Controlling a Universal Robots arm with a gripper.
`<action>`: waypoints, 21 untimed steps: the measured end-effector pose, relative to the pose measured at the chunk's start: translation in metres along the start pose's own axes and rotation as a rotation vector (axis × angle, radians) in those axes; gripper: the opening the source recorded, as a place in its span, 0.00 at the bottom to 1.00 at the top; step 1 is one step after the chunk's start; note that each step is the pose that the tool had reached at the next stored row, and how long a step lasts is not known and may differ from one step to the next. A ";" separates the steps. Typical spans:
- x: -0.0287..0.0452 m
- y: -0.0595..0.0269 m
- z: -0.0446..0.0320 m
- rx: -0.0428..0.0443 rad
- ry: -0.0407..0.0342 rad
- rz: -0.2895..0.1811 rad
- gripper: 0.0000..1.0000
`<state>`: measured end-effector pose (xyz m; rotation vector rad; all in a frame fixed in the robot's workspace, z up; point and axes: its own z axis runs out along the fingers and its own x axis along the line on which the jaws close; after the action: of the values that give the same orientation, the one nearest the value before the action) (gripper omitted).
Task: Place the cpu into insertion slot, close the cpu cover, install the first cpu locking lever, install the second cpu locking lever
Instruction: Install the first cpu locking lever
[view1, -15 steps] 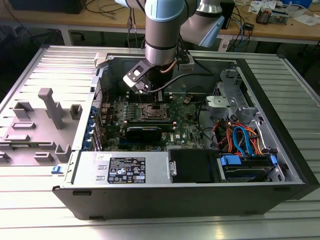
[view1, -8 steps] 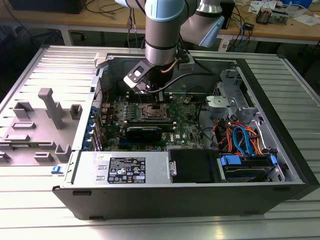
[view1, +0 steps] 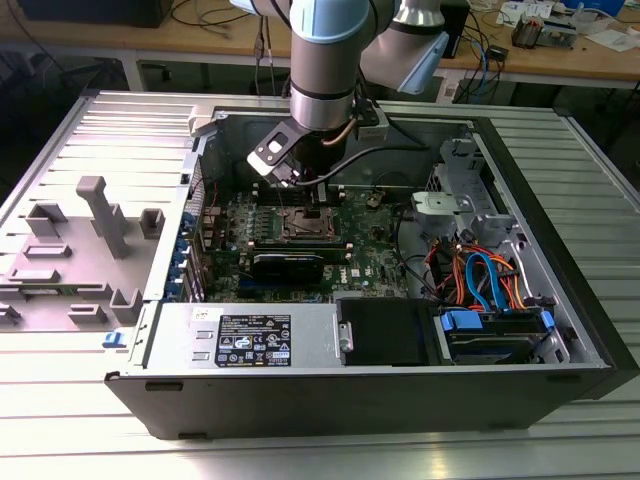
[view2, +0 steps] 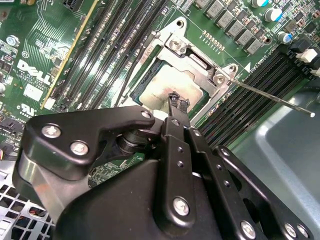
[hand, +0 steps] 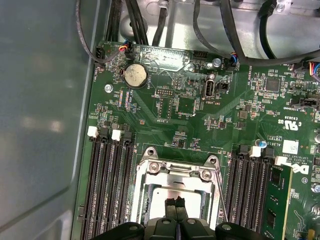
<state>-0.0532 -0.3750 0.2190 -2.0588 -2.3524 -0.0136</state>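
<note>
The cpu (view2: 159, 86) (hand: 158, 193) lies flat in the insertion slot (view1: 305, 222), its silvery top showing through the cut-out of the cpu cover (view2: 194, 56) (hand: 176, 170). The cover appears to lie down over it. My gripper (view2: 176, 99) (hand: 175, 201) (view1: 306, 192) is shut with nothing between its fingers, and its tips are right over the middle of the cpu; whether they touch it I cannot tell. One thin locking lever (view2: 272, 96) sticks out free beside the socket toward the case wall.
Long black memory slots (hand: 107, 185) (hand: 247, 190) flank the socket on both sides. The grey case wall (hand: 45, 125) stands close by. Cables (view1: 480, 275) and a drive cage fill the exterior view's right; a grey fixture (view1: 95, 215) sits outside the case on its left.
</note>
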 end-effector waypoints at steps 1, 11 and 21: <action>0.0000 0.0000 0.0000 0.0000 0.0000 0.000 0.11; 0.0001 0.0000 -0.0049 0.0008 -0.0002 -0.046 0.11; 0.0001 0.0000 -0.0051 -0.0002 0.0168 -0.161 0.11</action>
<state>-0.0531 -0.3750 0.2241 -1.8554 -2.5011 -0.0329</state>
